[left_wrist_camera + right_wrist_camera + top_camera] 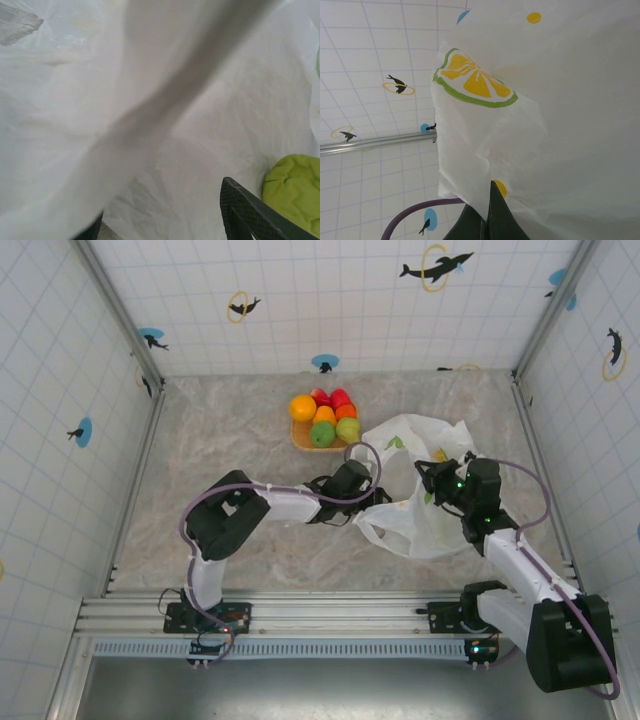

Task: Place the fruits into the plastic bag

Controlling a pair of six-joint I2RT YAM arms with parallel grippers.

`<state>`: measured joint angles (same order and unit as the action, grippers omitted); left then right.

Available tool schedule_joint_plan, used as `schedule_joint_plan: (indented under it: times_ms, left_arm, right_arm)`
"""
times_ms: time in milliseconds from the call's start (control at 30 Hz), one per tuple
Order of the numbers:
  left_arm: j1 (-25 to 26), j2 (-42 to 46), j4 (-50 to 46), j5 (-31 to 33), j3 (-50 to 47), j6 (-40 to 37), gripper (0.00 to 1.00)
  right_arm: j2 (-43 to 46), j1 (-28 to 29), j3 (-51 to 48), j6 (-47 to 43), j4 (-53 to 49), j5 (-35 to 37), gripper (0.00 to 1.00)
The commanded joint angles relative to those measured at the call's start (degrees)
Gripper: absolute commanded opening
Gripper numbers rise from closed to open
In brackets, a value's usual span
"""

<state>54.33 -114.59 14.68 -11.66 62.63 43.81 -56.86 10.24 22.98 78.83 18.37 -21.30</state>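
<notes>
- Right gripper [489, 202]: jaws closed, thin edge of the plastic bag [560, 130] pinched between the dark fingers [500, 225]; film rises from the tips toward 12-1 o'clock.
- Lemon-slice print [476, 82] on the film at 12 o'clock from the tips; tiled wall [370, 75] behind at 9-10 o'clock, purple cable [415, 212] at 8 o'clock.
- Top view: right gripper [432, 476] sits at the bag's [425, 520] upper right part, bag mouth raised there.
- Left gripper [160, 212]: jaws apart, one finger [245, 215] at 5 o'clock, the other just showing at 7 o'clock; white film in front of them, nothing clamped.
- A blurred fold of the bag [165, 95] crosses that view from 1 to 7 o'clock.
- Yellow-green shape [295, 187] at 4 o'clock of the left wrist view; can't tell if fruit or print.
- Top view: left gripper [372, 498] touches the bag's left edge, at 9 o'clock from the right gripper.
- Fruits [325, 416]: seven, orange, red, green and yellow-green, heaped on the plate [300, 443], at 11 o'clock from the bag, just beside it.
- Bag lies on the table [230, 430], right of centre.
</notes>
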Motion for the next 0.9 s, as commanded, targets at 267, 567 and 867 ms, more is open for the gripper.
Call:
schedule_joint_plan:
  times_ms: [267,567,867]
  left_arm:
    - [0.38,-5.96,2.69,-1.73,4.9,1.8,0.31]
    - [0.13,-7.5,3.2,-1.22,8.16,-0.56,0.05]
    - [0.23,-0.44,-1.72,7.61,4.46,-18.0,0.32]
  right_arm:
    - [0.54,-1.13,-2.24,0.63,4.15,-0.23,0.0]
    - [1.06,-2.06,-2.06,-0.53,3.8,-2.43,0.0]
    - [1.38,-2.41,1.34,-6.74,-2.54,-3.46,0.0]
